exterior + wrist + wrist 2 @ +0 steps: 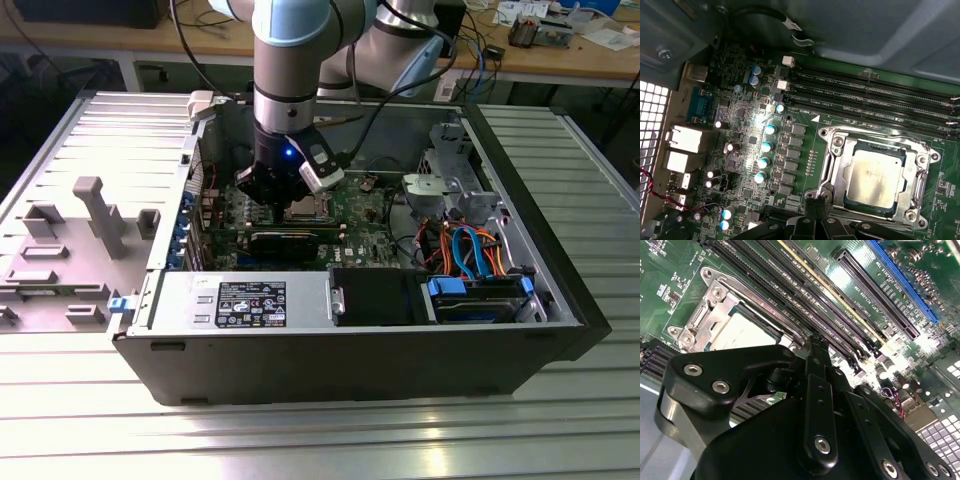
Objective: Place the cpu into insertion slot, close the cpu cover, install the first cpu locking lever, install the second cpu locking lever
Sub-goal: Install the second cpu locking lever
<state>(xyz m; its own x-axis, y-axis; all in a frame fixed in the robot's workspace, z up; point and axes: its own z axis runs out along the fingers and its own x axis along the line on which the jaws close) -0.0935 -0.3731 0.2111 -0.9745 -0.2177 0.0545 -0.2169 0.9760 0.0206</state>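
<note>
The cpu (874, 174), a dull silver square, lies flat in the insertion slot (831, 134) on the green board. The cpu cover (840, 160), a silvery frame with a window, lies down around the chip. In the second wrist view the cpu (740, 334) and the cpu cover (715, 307) sit just beyond my black fingers. My gripper (815, 206) is shut with nothing visible between its tips, which reach the frame's edge at one corner. In the exterior view the gripper (285, 200) hangs low inside the open case, right at the insertion slot (305, 208). I cannot make out how the locking levers stand.
Long black memory slots (875, 95) run beside the socket, and a row of capacitors (765, 150) stands on its other side. A black card (285, 240), the power supply (240, 300) and a drive bay with orange and blue cables (470, 255) crowd the case.
</note>
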